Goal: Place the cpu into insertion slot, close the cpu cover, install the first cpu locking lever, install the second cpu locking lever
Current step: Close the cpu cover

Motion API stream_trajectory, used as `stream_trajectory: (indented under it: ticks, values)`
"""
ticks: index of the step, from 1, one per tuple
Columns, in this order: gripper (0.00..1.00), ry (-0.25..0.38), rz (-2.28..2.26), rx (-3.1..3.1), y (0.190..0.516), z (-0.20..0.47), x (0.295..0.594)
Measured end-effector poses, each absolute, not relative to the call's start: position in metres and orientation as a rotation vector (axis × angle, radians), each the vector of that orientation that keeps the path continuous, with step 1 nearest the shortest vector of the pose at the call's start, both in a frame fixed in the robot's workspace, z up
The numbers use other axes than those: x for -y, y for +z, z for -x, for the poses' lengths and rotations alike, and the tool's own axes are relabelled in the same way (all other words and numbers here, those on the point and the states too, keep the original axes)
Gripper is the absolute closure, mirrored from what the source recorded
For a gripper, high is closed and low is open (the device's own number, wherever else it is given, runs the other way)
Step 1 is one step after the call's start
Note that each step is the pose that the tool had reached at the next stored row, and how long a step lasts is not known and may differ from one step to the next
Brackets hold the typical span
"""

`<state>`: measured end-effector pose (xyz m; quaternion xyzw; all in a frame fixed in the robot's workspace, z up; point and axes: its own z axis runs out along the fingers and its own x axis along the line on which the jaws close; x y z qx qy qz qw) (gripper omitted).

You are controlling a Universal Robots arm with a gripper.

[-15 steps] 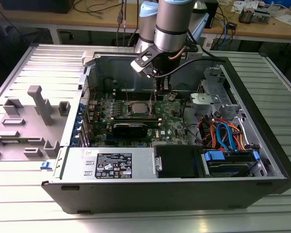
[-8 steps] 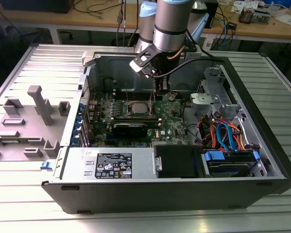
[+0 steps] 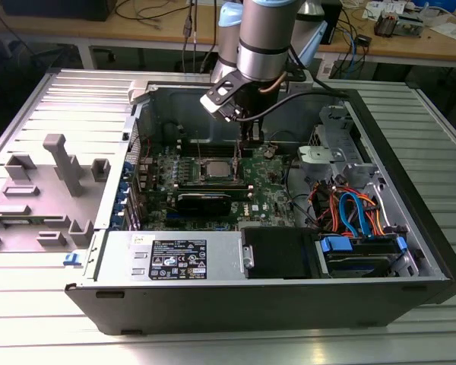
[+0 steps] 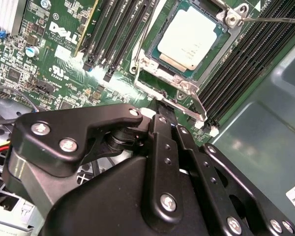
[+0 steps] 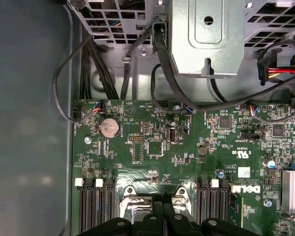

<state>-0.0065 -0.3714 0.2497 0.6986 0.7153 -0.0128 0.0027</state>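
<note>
In the second wrist view the cpu [image 4: 189,42] shows its dull silver top, lying flat in the insertion slot [image 4: 152,61] on the green motherboard. The cpu cover [image 4: 225,35], a thin silver frame, stands open beside the chip. One thin wire locking lever [image 4: 278,20] runs off from the socket's corner; another [image 4: 146,29] runs along the opposite side. My gripper [image 4: 168,123] is shut with nothing visible between its black fingers, its tips close to the cover's edge tab [image 4: 183,88]. In the exterior view the gripper [image 3: 248,141] hangs just behind the socket [image 3: 216,169].
The open computer case [image 3: 410,152] has tall metal walls around the board. Black memory slots [image 4: 115,34] flank the socket on both sides. A drive cage [image 5: 206,37] and loose cables [image 5: 103,69] sit beyond the board. A grey fixture plate [image 3: 53,182] lies at the exterior view's left.
</note>
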Motion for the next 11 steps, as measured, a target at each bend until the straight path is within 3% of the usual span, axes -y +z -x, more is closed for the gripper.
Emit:
stream_trajectory:
  ticks: [11]
  values:
    - [0.89,-0.040,-2.191,-2.243,0.2497,0.0111,0.3714]
